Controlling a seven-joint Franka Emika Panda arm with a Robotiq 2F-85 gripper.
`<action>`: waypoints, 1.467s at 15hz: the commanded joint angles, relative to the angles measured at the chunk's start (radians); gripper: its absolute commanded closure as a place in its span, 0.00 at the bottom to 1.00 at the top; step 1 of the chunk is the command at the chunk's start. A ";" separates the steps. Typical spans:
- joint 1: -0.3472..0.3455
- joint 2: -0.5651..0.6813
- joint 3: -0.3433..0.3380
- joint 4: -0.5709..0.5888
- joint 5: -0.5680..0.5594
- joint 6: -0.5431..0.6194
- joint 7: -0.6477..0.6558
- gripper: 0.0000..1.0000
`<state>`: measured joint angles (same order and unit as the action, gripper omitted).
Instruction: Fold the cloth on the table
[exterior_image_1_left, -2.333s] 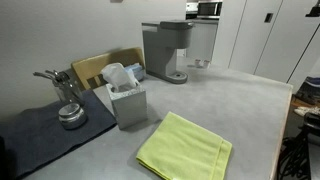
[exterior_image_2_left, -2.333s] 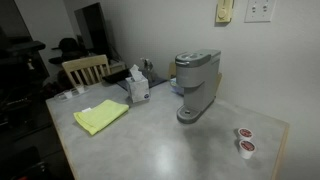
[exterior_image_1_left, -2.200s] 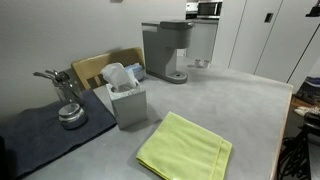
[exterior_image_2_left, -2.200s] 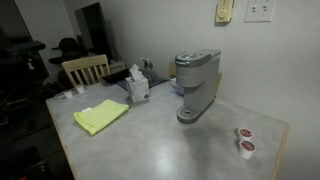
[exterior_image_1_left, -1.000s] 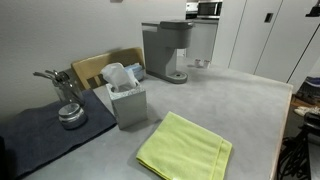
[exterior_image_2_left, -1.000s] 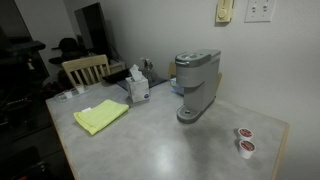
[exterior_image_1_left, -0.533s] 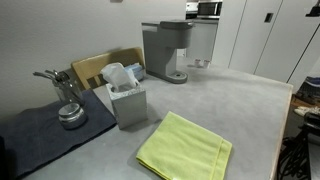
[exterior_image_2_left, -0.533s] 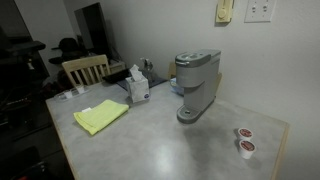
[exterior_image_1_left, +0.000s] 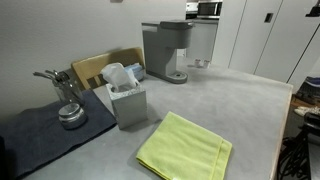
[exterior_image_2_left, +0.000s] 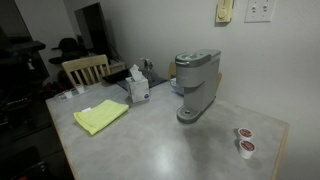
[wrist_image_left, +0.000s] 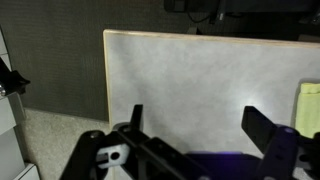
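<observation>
Wrist view: black two-finger gripper comes in from the bottom edge. Fingers stand wide apart, with only bare table top showing between them. The gripper hangs well above the large flat light-grey matte table. The table's edge and a corner lie to the gripper's upper left, with dark floor past that edge.

Thin yellow-green rectangular cloth: only a narrow strip shows at the frame's right border. It lies beyond the right-hand finger and apart from it, flat on the table.

In both exterior views the cloth lies flat on the table, near one end and close to an edge. A stitched hem is visible along one side. The tag is too small to make out.

Other things around the cloth:
- Grey box of white tissues, just beside the cloth but apart from it.
- Dark grey mat next to the box, with a clear glass jar of metal utensils and a small round silver jar standing on it.
- Tall grey coffee machine, upright and well apart from the cloth.
- Light wooden chair behind the table end.
- Two small round pods near the far corner in an exterior view.
</observation>
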<state>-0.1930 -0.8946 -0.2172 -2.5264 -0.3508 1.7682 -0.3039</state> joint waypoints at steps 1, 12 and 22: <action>0.016 0.000 -0.017 0.006 -0.006 -0.002 0.012 0.00; 0.060 -0.022 -0.040 -0.069 0.201 0.249 0.115 0.00; 0.112 -0.007 -0.026 -0.111 0.280 0.231 0.093 0.00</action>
<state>-0.0655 -0.9057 -0.2554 -2.6395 -0.0839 2.0008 -0.2006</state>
